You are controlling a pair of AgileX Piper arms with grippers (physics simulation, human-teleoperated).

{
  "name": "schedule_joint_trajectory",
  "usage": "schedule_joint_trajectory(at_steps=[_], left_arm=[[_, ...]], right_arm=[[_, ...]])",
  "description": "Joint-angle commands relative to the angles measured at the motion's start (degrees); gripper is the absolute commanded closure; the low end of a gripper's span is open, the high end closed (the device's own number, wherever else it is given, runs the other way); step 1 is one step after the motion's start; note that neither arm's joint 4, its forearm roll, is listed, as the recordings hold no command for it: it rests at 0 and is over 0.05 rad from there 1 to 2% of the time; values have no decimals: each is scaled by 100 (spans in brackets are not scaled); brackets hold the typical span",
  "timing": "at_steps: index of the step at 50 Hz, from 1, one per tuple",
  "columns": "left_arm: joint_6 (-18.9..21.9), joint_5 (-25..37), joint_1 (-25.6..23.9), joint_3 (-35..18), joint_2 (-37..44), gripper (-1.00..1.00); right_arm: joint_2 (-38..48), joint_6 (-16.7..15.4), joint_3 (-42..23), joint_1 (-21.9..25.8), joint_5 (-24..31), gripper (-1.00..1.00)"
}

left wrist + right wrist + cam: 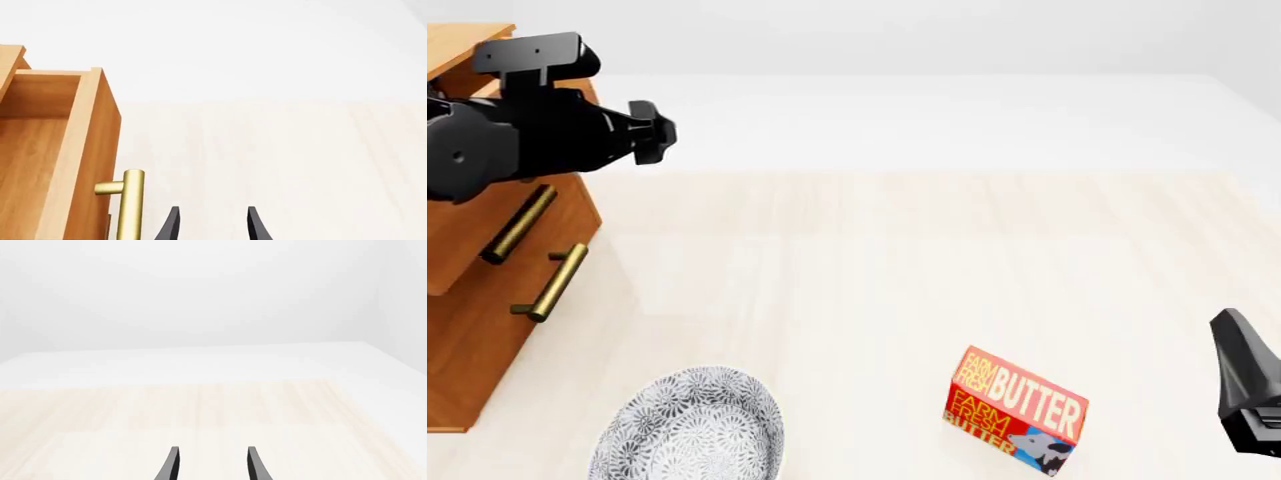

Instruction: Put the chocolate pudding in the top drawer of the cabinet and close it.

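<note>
The honey-brown cabinet (481, 340) stands at the far left of the table. Its top drawer (93, 160) is pulled out, and the part of its inside that shows is bare wood. The drawer's brass handle (130, 205) lies just beside my left gripper (210, 225), not between the fingers. That gripper (657, 130) hovers high by the cabinet's top, open and holding nothing. My right gripper (210, 465) is open and empty, low at the table's right edge (1232, 330). The chocolate pudding is out of view in every frame.
A red-orange "BUTTER" box (1014, 410) lies near the front, right of centre. A grey patterned plate (694, 430) sits at the front left, close to the cabinet. The lower drawer's brass handle (554, 282) shows beneath the upper handle (518, 225).
</note>
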Motion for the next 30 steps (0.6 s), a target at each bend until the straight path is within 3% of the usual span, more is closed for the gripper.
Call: schedule_joint_trajectory(at_steps=[1, 30], left_arm=[[-79, 16, 83, 256, 198, -100], [-2, -59, 394, 278, 180, -100]], right_arm=[[0, 0, 0, 0, 0, -100], [0, 0, 0, 0, 0, -100]])
